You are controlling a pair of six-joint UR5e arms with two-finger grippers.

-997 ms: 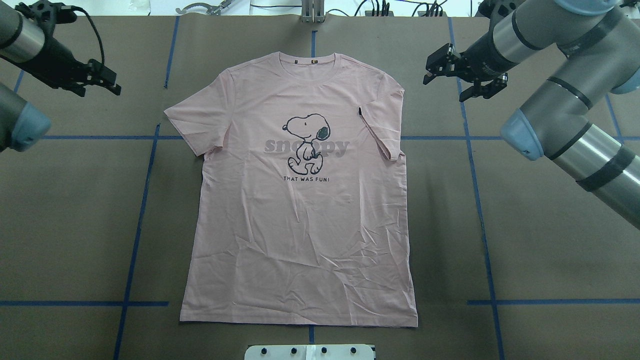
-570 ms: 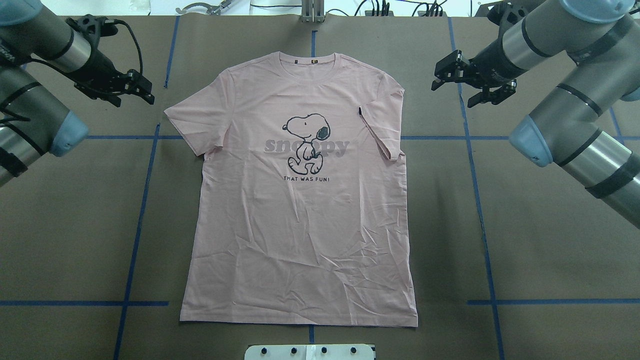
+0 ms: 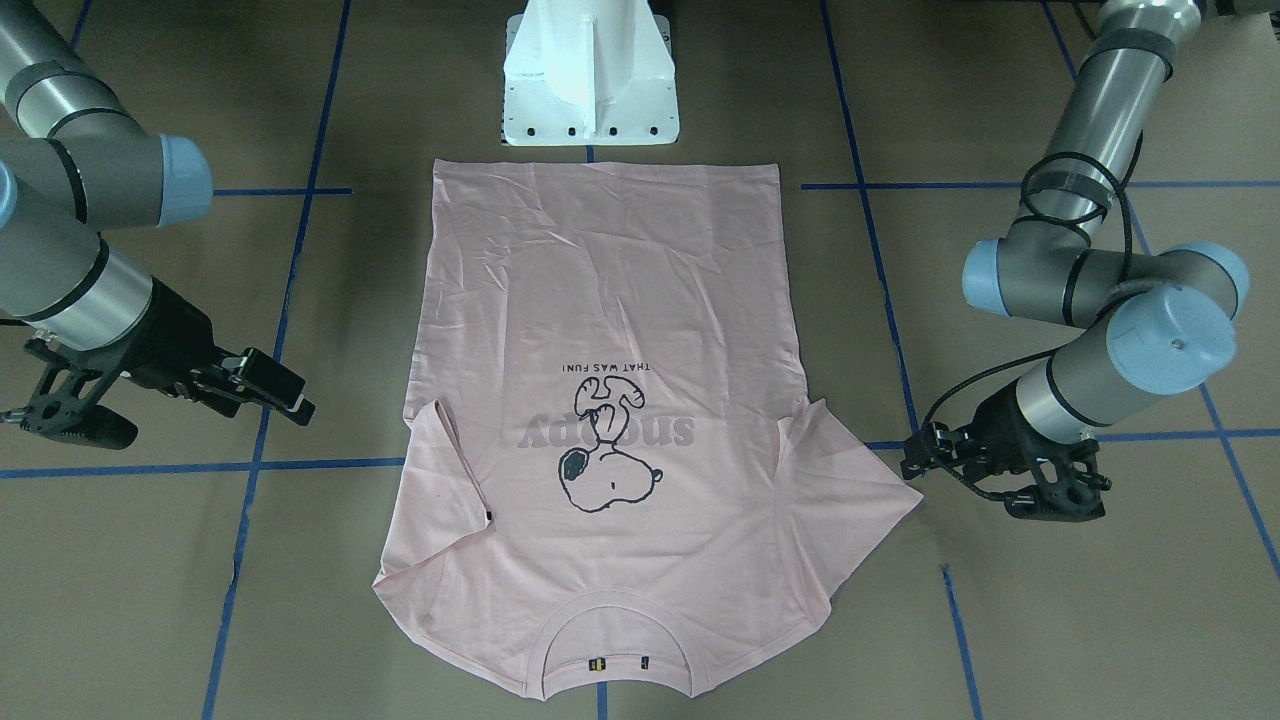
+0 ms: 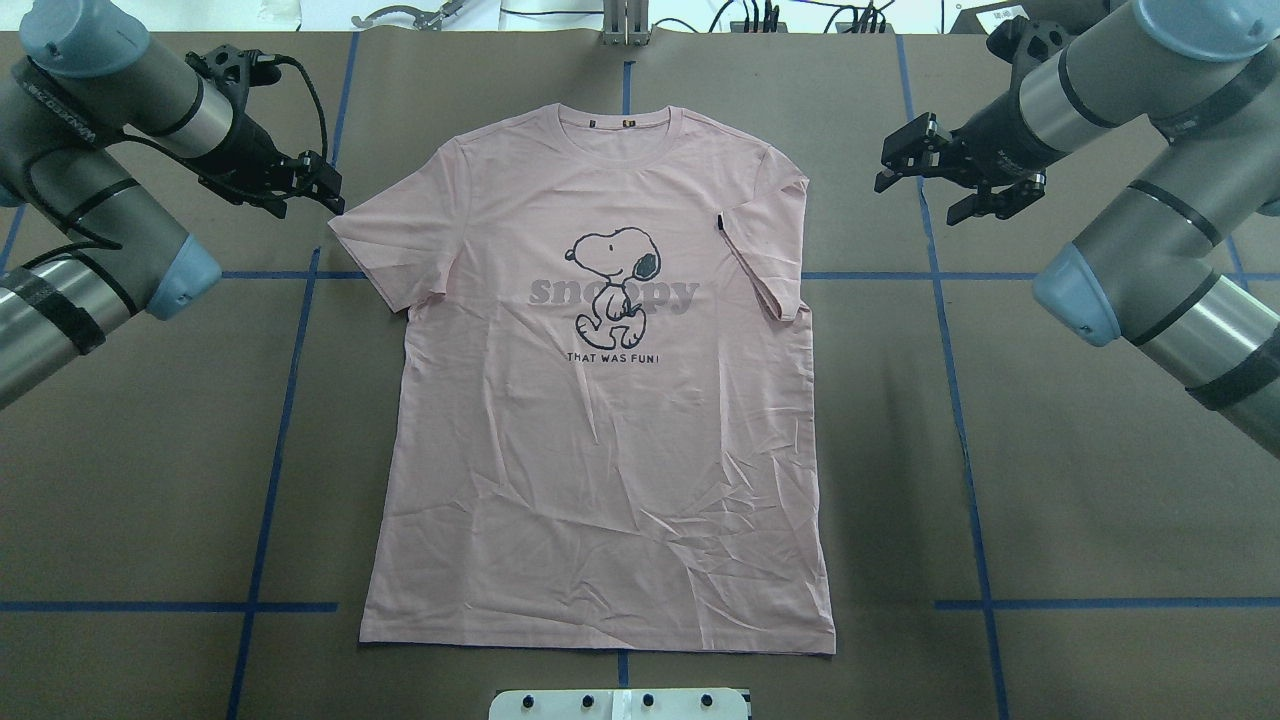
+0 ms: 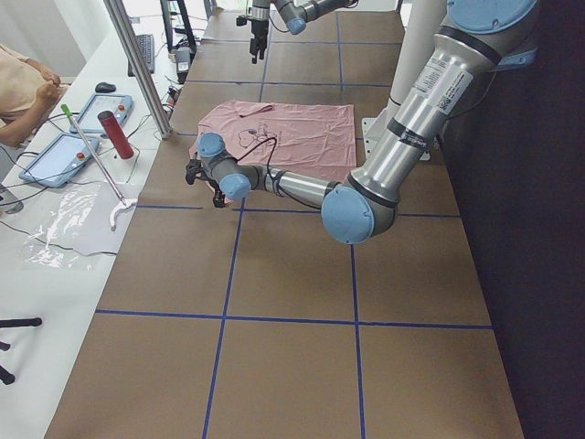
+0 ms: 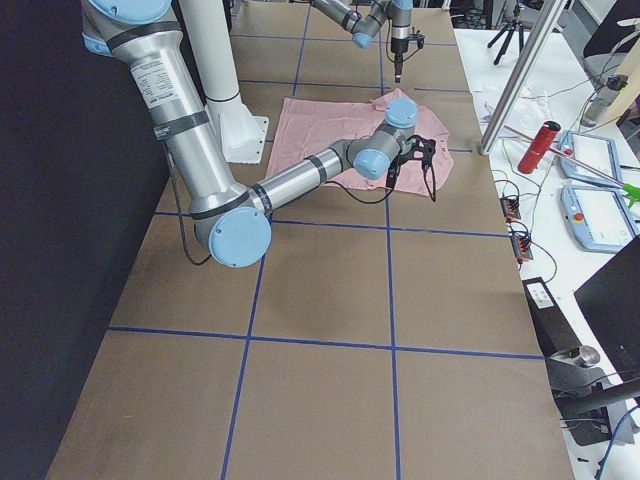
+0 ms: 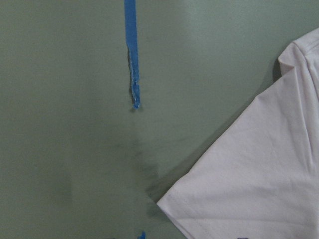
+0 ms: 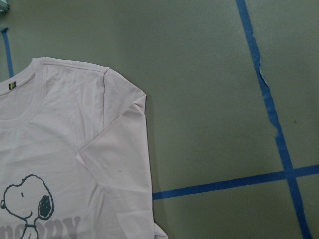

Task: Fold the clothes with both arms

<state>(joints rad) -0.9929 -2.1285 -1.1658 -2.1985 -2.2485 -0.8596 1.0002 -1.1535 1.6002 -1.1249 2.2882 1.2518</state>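
The pale pink Snoopy T-shirt (image 4: 600, 450) lies flat and print-up on the brown table, collar at the far side. Its right sleeve (image 4: 765, 250) is folded in over the body, while the left sleeve (image 4: 375, 240) spreads outward. My left gripper (image 4: 330, 188) hovers open just beside the left sleeve's outer corner, which appears in the left wrist view as the sleeve hem (image 7: 239, 189). Off the right shoulder, my right gripper (image 4: 918, 183) is open over bare table, a hand's width from the cloth. The front-facing view shows both: left gripper (image 3: 912, 460), right gripper (image 3: 285, 390).
Blue tape lines (image 4: 275, 440) grid the table. The white pedestal base (image 3: 590, 75) stands at the shirt's hem end. Cables run along the far edge (image 4: 740, 15). A side bench with tablets and a red cylinder (image 5: 116, 134) runs alongside, with a person seated at it.
My left gripper has swung right, from the far left edge to the left sleeve's corner. The right gripper drifted slightly right and nearer. The shirt has not moved.
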